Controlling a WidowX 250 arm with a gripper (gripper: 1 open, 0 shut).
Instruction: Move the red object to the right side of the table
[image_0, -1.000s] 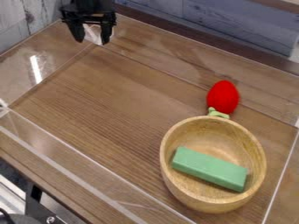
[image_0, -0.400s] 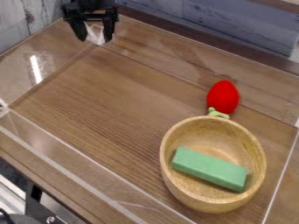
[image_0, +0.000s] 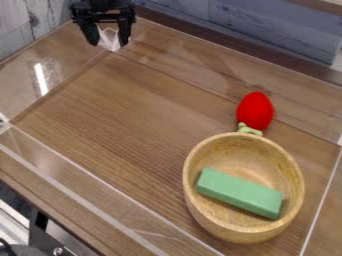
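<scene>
The gripper (image_0: 104, 38) hangs at the upper left of the frame, pointing down over the far left corner of the table (image_0: 120, 120), its two dark fingers spread apart with nothing between them. It sits close to the clear acrylic wall (image_0: 47, 55) that runs along the left edge and close to the back wall as well.

The red object (image_0: 254, 109) lies toward the right of the frame, at mid height, its small green leafy end pointing down toward the rim of the wooden bowl (image_0: 214, 150), just beside it or touching; which one cannot be told. To its right only a narrow strip of tabletop shows before the right-hand wall.

The bowl fills the lower right, near the front and right walls, and holds a green block (image_0: 241, 193) lying flat inside.

Between the gripper and the red object stretches a broad, bare band of wood grain across the centre and lower left.
</scene>
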